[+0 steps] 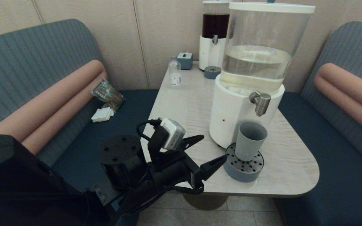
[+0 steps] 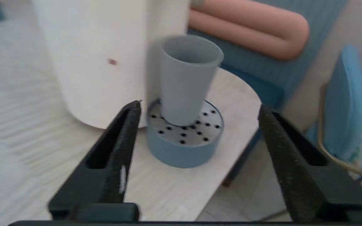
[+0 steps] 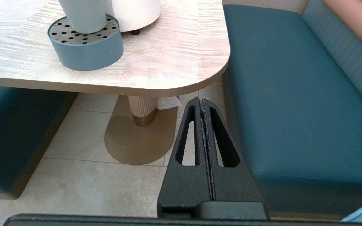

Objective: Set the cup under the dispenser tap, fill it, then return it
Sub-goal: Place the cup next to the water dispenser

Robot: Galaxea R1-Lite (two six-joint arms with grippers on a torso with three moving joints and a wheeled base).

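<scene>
From the head camera, the left arm reaches up from low on the robot's left side, and its left claw (image 1: 211,149) hangs over the near edge of the counter (image 1: 184,103), fingers spread wide, tips aimed toward the drip tray (image 1: 243,168). The cup (image 1: 250,140) stands just beyond the claw's tips, apart from them, upright on the tray with its long axis vertical and its open mouth up. The dispenser tap (image 1: 260,102) sits directly above the cup's mouth, its spout pointing down, on the white base of the big dispenser (image 1: 250,78) holding pale liquid. Well past the claw, toward the wall, are a small bottle (image 1: 175,74) and a second dispenser (image 1: 214,34) with dark liquid. From the left wrist camera, the left claw (image 2: 198,111) shows both fingers (image 2: 118,150) far apart, and the cup (image 2: 187,78) stands ahead of them, centred in the gap, untouched, wider at the rim than at the foot, resting on the perforated drip tray (image 2: 184,147) beside the dispenser's white base (image 2: 99,56). From the right wrist camera, the right claw (image 3: 203,102) is pressed together with nothing in it, hanging low over the floor (image 3: 83,169) beside the bench seat (image 3: 294,94), below the counter (image 3: 168,56) edge; the drip tray (image 3: 86,53) and the cup's foot (image 3: 83,14) lie well ahead of it on the counter.
</scene>
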